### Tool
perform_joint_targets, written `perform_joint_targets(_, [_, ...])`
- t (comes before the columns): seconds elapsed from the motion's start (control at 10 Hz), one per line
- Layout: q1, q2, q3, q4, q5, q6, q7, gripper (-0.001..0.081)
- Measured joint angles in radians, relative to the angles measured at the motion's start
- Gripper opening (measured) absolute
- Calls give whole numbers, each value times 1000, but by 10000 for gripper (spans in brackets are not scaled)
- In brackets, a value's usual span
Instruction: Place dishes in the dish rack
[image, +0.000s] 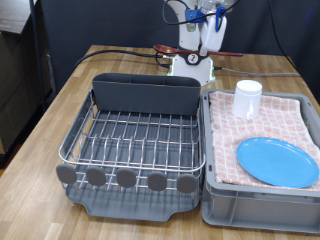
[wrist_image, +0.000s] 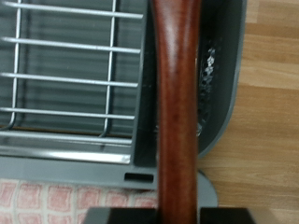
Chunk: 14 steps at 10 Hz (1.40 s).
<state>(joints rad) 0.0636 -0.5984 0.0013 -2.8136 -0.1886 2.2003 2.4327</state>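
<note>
The gripper (image: 205, 22) is raised at the exterior view's top, above and behind the dish rack (image: 135, 140), with the spoon (image: 190, 53) projecting from it as a dark red-brown bar. In the wrist view the spoon (wrist_image: 177, 103) fills the centre of the picture as a long wooden handle running out from the hand, which indicates that the fingers are closed on it; the dark fingertips themselves are visible at the bottom edge, either side of the handle. The handle lies across the line of the fingers, so the camera sees it from the side, against the tall grey compartment (wrist_image: 215, 84) at the back of the rack, with the wire grid (wrist_image: 65, 75) to one side. This alignment suggests the spoon is held over that compartment. The rack holds no dishes on its grid in the exterior view. The blue plate (image: 278, 161) lies flat on the pink checked cloth (image: 280, 115) in the grey crate (image: 215, 205) beside the rack, and the white cup (image: 247, 98) stands upright on the same cloth, apart from the plate. Both items are untouched by the gripper.
</note>
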Motion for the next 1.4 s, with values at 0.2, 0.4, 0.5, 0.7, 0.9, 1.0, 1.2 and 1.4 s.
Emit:
perform_joint_targets(0.2, [-2, -15, -14, -4, 0, -1, -23, 92])
perform_joint_targets(0.4, [4, -6, -29, 8, 46, -26, -25, 92])
perform_joint_targets(0.5, [6, -3, -48, 8, 75, -27, -30, 92])
perform_joint_targets(0.7, [9, 4, -102, 5, 140, -22, -64, 92])
perform_joint_targets(0.9, [12, 23, -170, -1, 198, 1, -141, 92])
perform_joint_targets(1.0, [14, 37, -204, -3, 222, 17, -185, 92])
perform_joint_targets(1.2, [24, 76, -262, -6, 271, 53, -260, 92])
perform_joint_targets(1.4, [41, 114, -325, -8, 338, 78, -347, 92])
